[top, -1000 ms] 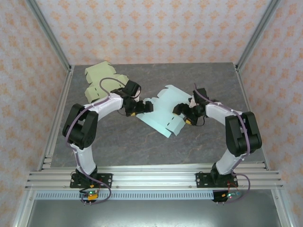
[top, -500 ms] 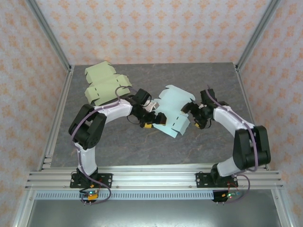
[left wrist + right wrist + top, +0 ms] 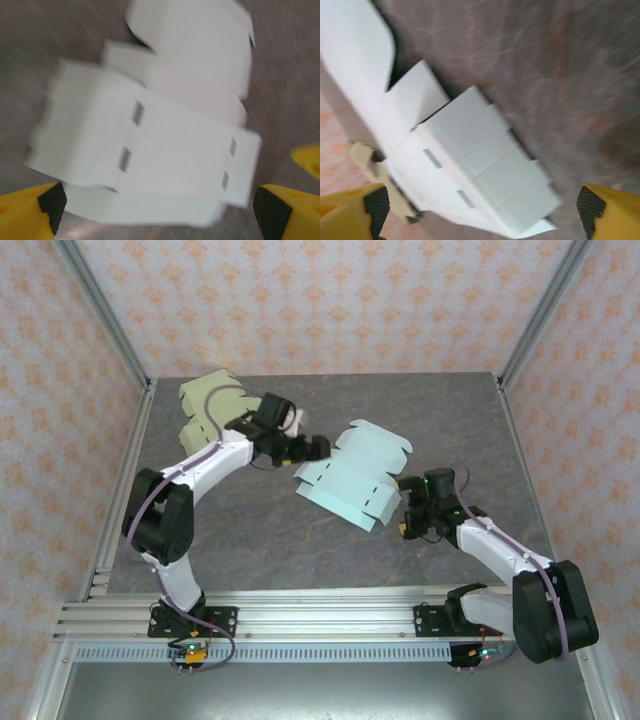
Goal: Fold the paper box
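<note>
Flat at the tabletop [image 3: 300,540] centre, the pale-blue paper box blank [image 3: 352,478] looks light, floppy, crease-prone, best pinched at an edge flap; left end effector [image 3: 318,448] at its 10 o'clock, right end effector [image 3: 404,508] at 4 o'clock, both spread, empty

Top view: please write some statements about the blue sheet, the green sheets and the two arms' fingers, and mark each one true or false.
1. The blue sheet lies on the table between the two arms. True.
2. The left fingers are shut on the blue sheet. False: they are open and hold nothing.
3. Green sheets lie near the far left corner. True.
4. The right fingers hold a green sheet. False: they are open and empty, beside the blue sheet's right edge.
5. The blue sheet is already a closed box. False: it lies spread out, not closed.
</note>
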Motion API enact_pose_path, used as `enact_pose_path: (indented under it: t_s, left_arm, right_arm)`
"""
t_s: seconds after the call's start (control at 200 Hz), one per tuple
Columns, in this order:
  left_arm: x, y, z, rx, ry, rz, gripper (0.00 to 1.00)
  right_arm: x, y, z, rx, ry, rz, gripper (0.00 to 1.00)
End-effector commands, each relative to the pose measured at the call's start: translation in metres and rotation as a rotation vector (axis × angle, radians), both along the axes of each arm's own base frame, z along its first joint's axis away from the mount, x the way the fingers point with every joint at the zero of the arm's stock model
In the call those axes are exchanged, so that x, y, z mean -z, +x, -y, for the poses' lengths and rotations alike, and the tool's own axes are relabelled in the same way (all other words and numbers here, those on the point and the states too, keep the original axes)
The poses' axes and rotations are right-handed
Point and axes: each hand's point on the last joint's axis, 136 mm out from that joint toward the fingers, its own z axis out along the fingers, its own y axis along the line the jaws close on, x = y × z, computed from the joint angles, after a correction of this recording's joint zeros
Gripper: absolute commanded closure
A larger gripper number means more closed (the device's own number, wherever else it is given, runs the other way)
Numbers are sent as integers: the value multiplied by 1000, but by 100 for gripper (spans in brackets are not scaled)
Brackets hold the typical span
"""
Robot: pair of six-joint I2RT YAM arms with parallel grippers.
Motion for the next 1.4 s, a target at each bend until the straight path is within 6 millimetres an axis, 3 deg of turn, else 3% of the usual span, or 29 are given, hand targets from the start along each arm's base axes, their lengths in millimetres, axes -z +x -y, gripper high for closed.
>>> enact_pose_path:
  t_s: [0.0,0.045,0.08,0.185,0.455,0.591,0.676,0.771,0.921,1.151,1.396]
  left_arm:
    - [23,38,-21,-68,219,121,0]
    - [26,47,-13,-55,192,143,0]
    - [42,52,-6,-42,175,119,0]
    - [56,54,15,-13,89,93,0]
    - [84,1,50,124,99,17,1]
    - [94,-26,51,117,93,-59,1]
    - [100,-37,40,81,128,-104,1]
    - [102,-42,29,45,170,-137,1]
    - [95,-44,35,52,140,-158,2]
    - [95,-44,36,52,140,-179,2]
    - [93,-48,40,75,122,-185,2]
  right_arm:
    - [-20,12,-28,113,139,61,1]
    - [-24,12,-35,144,155,85,1]
    - [-26,12,-39,157,159,96,1]
    - [-25,12,-35,200,134,119,1]
    - [-2,2,-23,268,118,86,0]
    - [-1,-7,-16,279,95,64,1]
    - [0,-18,-8,295,74,33,1]
    - [-5,-30,-4,301,63,17,1]
    - [-2,-39,-3,312,51,21,1]
    - [6,-26,-12,321,70,80,0]
    - [8,-12,-9,360,55,145,20]
